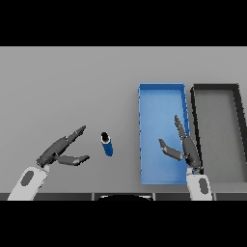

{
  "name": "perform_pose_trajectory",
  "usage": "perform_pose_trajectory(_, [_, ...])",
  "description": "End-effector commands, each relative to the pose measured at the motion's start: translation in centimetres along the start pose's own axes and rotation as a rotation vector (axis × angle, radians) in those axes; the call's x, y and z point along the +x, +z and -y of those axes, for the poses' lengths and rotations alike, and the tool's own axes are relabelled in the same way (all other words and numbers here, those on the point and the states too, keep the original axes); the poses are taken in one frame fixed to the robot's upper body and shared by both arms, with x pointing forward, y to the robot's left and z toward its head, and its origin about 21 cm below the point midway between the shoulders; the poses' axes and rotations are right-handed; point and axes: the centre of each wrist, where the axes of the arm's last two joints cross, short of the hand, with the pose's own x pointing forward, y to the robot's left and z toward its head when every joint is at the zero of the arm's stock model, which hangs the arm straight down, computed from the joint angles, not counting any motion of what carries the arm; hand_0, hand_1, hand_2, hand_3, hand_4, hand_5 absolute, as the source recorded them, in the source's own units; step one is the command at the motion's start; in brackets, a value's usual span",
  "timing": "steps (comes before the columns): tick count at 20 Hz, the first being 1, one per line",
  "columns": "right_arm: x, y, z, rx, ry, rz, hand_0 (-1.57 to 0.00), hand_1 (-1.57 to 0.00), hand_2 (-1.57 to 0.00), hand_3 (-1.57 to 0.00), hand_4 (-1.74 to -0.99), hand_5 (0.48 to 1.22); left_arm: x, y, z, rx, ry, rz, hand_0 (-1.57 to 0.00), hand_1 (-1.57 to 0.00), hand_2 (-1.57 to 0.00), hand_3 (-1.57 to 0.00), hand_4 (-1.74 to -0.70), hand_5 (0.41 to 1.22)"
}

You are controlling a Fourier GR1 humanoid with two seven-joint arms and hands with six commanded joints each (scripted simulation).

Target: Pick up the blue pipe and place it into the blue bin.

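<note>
Table (72,82), grey, carries everything I have to work with. Bins next, two of them side by side at my right: black bin (240,130), the farther out, showing a grey floor and holding nothing I can see, and blue bin (161,103), the nearer in, an open rectangular tray with its long side running away from me and its inside bare. Right hand (187,148) hangs over the near right part of the blue bin, fingers straight and spread from the thumb, gripping nothing. Left hand (60,150) sits low at my left above bare table, fingers straight and pointing toward the middle, thumb held apart below them, likewise gripping nothing. Blue pipe (107,144), the smallest item, is a short cylinder on the table between the two hands, apart from both, well left of the blue bin's wall; its long axis runs roughly away from me with a slight lean, the dark open end farthest from me. I judge the left hand the nearer one: the pipe lies just to the right of its fingertips, square in the line they point along, while the right hand would have to cross the bin wall. Brands, labels, writing: none that I can read on any item.
</note>
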Motion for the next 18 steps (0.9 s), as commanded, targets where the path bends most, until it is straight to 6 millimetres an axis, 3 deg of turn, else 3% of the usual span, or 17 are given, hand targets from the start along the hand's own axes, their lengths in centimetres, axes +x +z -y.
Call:
perform_pose_trajectory(1, [0.1, -0.2, 0.0, 0.002, -0.004, -0.012, 0.0, 0.0, 0.0, 0.0, -1.279, 0.638, -0.1, -0.3, 0.0, -0.018, -0.013, -0.024, 0.0, 0.0, 0.0, 0.0, -1.2, 0.508])
perform_pose_trajectory(6, [0.0, 0.1, 0.0, -0.011, 0.006, -0.019, 0.0, 0.0, 0.0, 0.0, -1.294, 0.653, -0.7, -2.4, 3.7, -0.06, -0.004, -0.008, 0.0, 0.0, 0.0, 0.0, -1.21, 0.479])
perform_pose_trajectory(14, [0.3, 0.1, 0.1, -0.019, -0.01, -0.041, 0.0, 0.0, 0.0, 0.0, -1.32, 0.655, -1.4, -6.2, 6.6, -0.05, 0.017, 0.048, 0.0, 0.0, 0.0, 0.0, -1.22, 0.502])
perform_pose_trajectory(18, [-0.1, 0.9, 0.3, -0.014, -0.01, -0.054, 0.0, 0.0, 0.0, 0.0, -1.326, 0.665, -1.7, -8.4, 7.5, -0.045, -0.028, 0.049, 0.0, 0.0, 0.0, 0.0, -1.16, 0.49])
